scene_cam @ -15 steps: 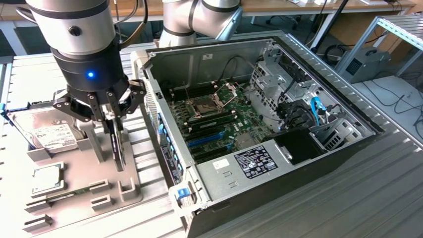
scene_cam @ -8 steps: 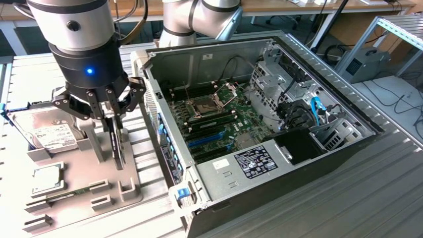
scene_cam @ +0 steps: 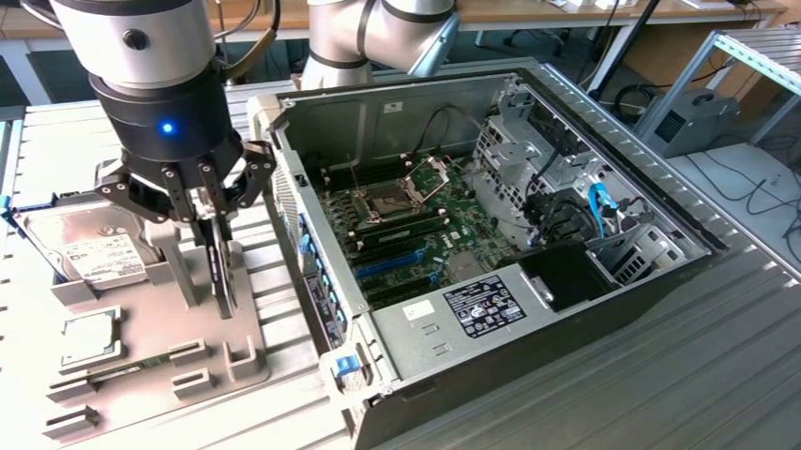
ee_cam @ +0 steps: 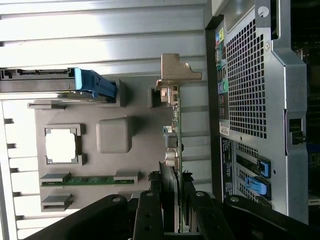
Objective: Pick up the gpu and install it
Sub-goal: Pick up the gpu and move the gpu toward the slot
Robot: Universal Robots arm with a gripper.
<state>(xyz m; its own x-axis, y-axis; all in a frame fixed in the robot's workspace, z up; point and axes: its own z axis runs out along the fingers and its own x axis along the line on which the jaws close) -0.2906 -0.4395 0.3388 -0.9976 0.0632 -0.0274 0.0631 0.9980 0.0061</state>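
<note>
The gpu is a thin dark card standing on edge over the grey holder tray, just to the exterior view's left of the open computer case. My gripper comes down on its top edge from above, with a finger on each side of the card, shut on it. In the wrist view the gpu runs edge-on away from my gripper, its silver bracket at the far end. I cannot tell whether the card's lower edge still rests in the tray.
On the tray lie a silver hard drive with a blue tab, a square processor and a green memory stick. Inside the case, blue slots show on the motherboard. The case's perforated back panel stands close beside the card.
</note>
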